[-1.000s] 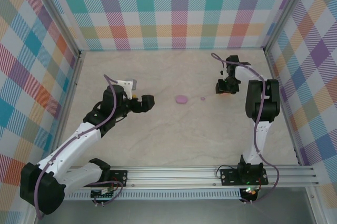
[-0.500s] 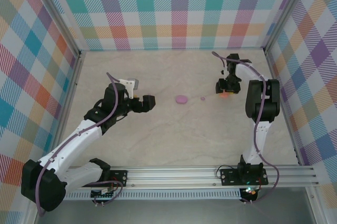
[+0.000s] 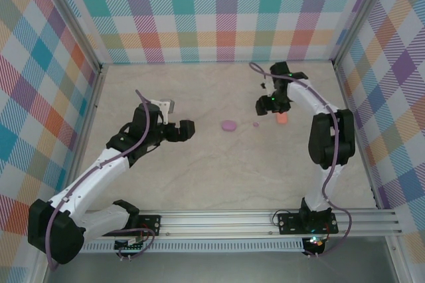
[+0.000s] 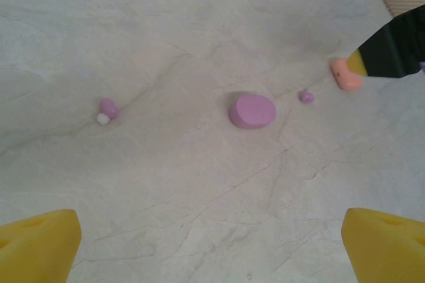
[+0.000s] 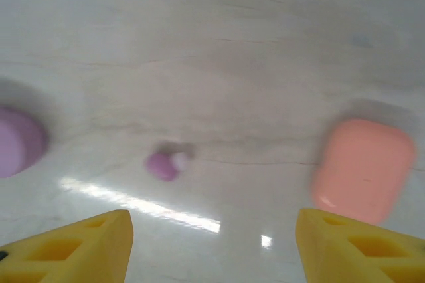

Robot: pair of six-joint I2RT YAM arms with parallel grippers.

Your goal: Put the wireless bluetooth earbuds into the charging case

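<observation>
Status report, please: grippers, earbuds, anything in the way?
Left gripper open, empty. Right gripper open near purple earbud. Second earbud loose by purple case. Orange case near right jaws.

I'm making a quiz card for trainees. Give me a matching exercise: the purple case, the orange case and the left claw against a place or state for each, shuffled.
Things: 1 purple case; 2 orange case; 3 left claw.
Places or states: A open, holding nothing; B close by the right claw; C has a purple earbud just to its right.
Pairs: 1-C, 2-B, 3-A.
</observation>
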